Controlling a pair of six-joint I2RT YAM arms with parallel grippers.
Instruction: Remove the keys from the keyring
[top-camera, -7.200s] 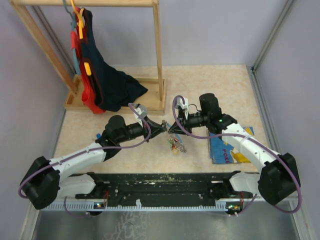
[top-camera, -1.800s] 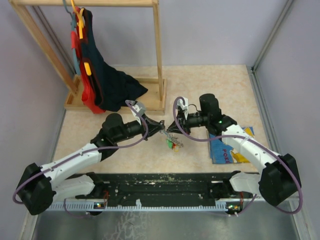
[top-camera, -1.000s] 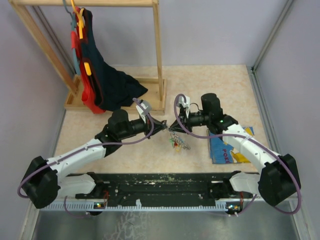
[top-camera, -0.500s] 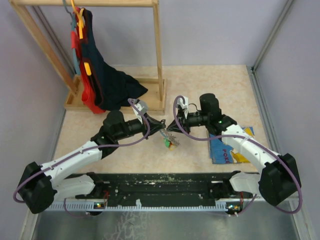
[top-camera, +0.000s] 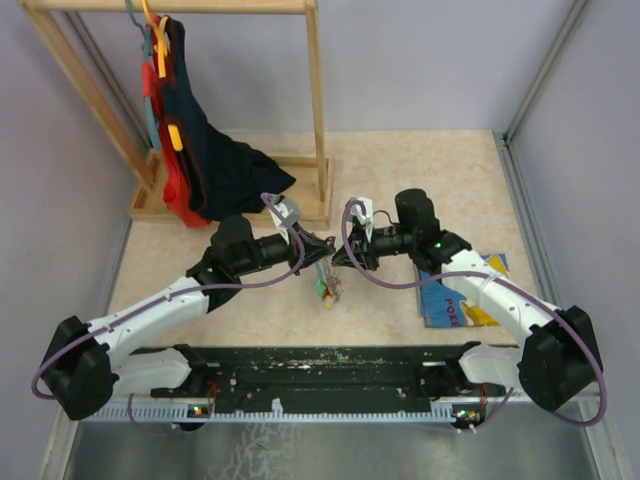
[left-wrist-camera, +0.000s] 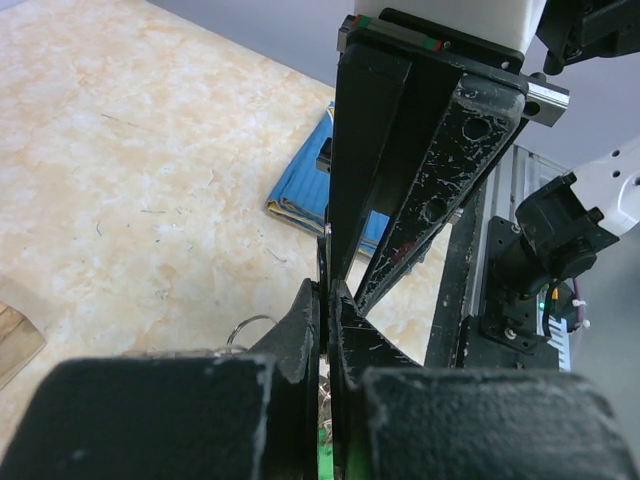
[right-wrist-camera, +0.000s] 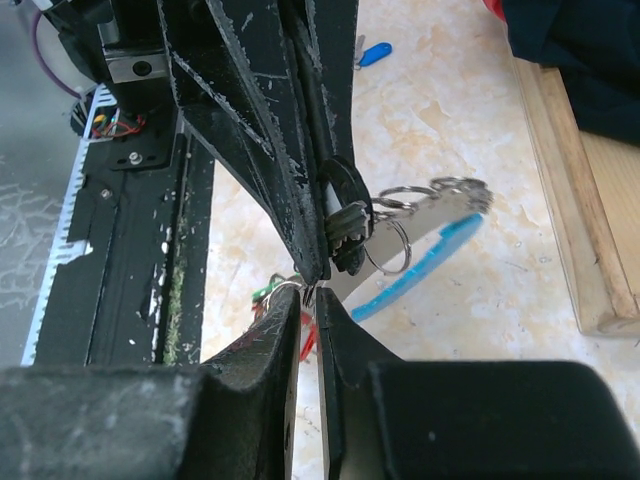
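The keyring's grey strap with its light-blue patch (right-wrist-camera: 425, 262) and several silvery rings (right-wrist-camera: 400, 215) hangs from my left gripper (top-camera: 324, 247), which is shut on it above the table's middle. Green and red keys (top-camera: 325, 286) dangle below on the ring. My right gripper (right-wrist-camera: 310, 295) meets the left one tip to tip; its jaws stand a narrow gap apart, with thin ring wire at their tips. The left wrist view shows the left gripper (left-wrist-camera: 327, 297) pressed together, with a ring (left-wrist-camera: 245, 325) beside it. One blue key (right-wrist-camera: 372, 53) lies loose on the table.
A folded blue cloth lies on the table by the right arm. A wooden clothes rack (top-camera: 316, 120) with dark and red garments (top-camera: 215, 165) stands at the back left. The black base rail (top-camera: 320, 365) runs along the near edge.
The right jaws, shut half a second ago, now stand slightly apart. The key bunch has swung left and hangs under the left gripper. The left gripper has risen slightly.
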